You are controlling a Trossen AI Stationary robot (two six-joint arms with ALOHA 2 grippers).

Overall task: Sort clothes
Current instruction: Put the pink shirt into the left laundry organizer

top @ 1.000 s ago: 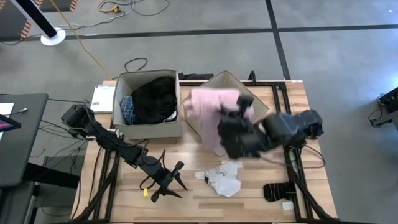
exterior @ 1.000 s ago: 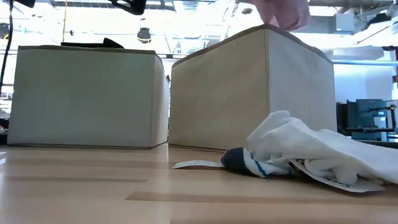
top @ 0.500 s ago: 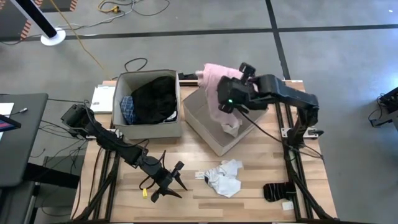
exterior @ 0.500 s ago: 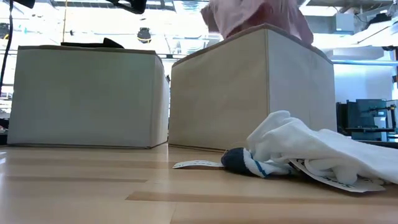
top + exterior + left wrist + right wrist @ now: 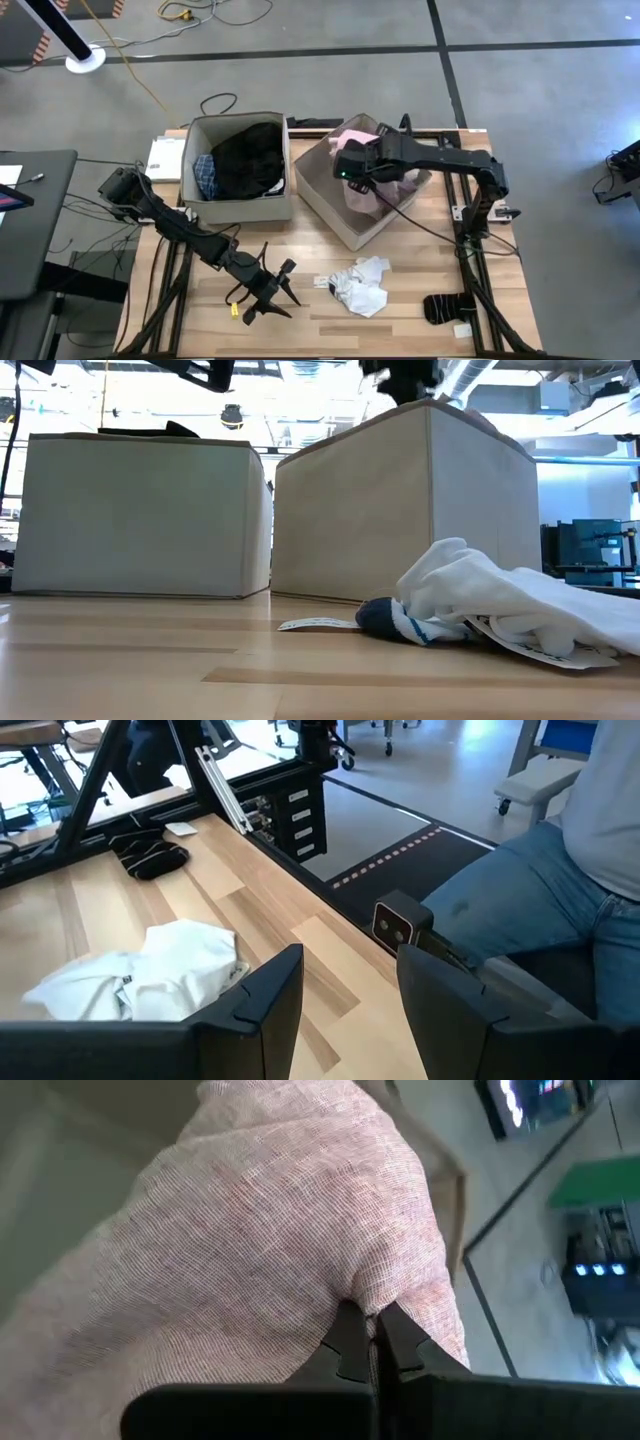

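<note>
The pink garment lies in the right beige box, and my right gripper is shut on it, low over that box. The left beige box holds a large black garment and a blue-and-white plaid piece. Small white-grey pieces lie bunched on the table near its front; they also show in the low view. Black socks lie at the near right corner. My left gripper is open and empty over the table's near left part. My right gripper pinches a bunched fold of the pink garment between its two fingertips, coming from above and pointing down into the right box. The cloth puckers at the fingertips and spreads out below them inside the box.
The right box stands turned at an angle, a corner toward the table's near edge. A white flat item lies left of the left box. A person in jeans sits beyond the table's near right side. Bare wood lies between the boxes and the white pieces.
My right gripper has carried the pink garment from the right box's near side toward the table's far edge, over the box, then down into it. The garment hung spread out above the box before; now it is bunched inside it. The gripper stays shut.
</note>
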